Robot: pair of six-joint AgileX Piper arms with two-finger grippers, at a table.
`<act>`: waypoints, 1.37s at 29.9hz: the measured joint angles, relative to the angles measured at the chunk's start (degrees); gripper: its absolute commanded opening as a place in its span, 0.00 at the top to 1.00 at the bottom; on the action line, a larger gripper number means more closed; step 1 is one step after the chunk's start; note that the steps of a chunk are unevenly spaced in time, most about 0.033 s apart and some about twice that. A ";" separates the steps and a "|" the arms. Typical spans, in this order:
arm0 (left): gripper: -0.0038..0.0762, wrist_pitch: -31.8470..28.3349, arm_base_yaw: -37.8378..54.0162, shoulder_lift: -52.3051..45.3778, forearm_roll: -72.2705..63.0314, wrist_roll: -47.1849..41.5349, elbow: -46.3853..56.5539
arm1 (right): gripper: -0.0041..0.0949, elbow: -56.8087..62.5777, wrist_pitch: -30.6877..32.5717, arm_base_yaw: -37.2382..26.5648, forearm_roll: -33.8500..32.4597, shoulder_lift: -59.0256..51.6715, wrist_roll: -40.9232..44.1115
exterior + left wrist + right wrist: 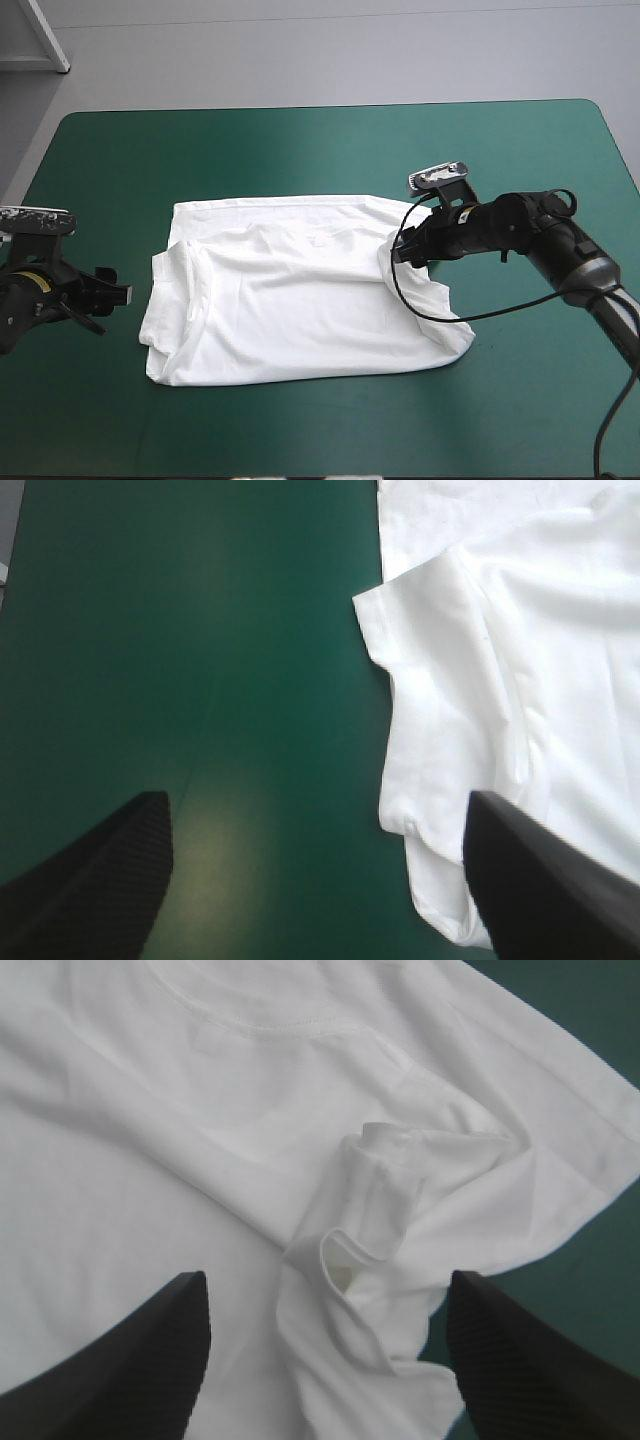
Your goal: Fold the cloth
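Observation:
The white T-shirt (pixel 290 295) lies spread on the teal-green cover (pixel 320 150) at mid-table, partly folded, with creases along its left side. My left gripper (pixel 112 293) stands open just left of the shirt's left edge, apart from it. In the left wrist view the gripper (pixel 318 865) is open over the cover, and the shirt's sleeve (pixel 470 680) lies ahead of one finger. My right gripper (pixel 404 250) is open over the shirt's right side. In the right wrist view a bunched sleeve fold (pixel 375 1220) sits between and ahead of the gripper (pixel 325 1350).
The table's left edge runs close to my left arm. Bare teal-green cover lies in front of the shirt and behind it, up to the far edge (pixel 330 105).

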 measured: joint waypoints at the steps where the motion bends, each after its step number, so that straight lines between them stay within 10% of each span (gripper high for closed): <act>1: 0.23 0.11 0.00 0.00 -0.15 0.00 0.00 | 0.31 -0.52 1.29 0.00 -1.03 -0.76 0.95; 13: 0.23 5.81 0.00 0.00 -5.87 1.94 0.22 | 0.38 2.48 21.36 0.00 -6.42 -9.15 6.50; 41: 0.23 -6.79 0.00 20.06 -12.55 7.76 20.20 | 0.38 16.81 18.86 0.00 -7.80 -19.75 7.52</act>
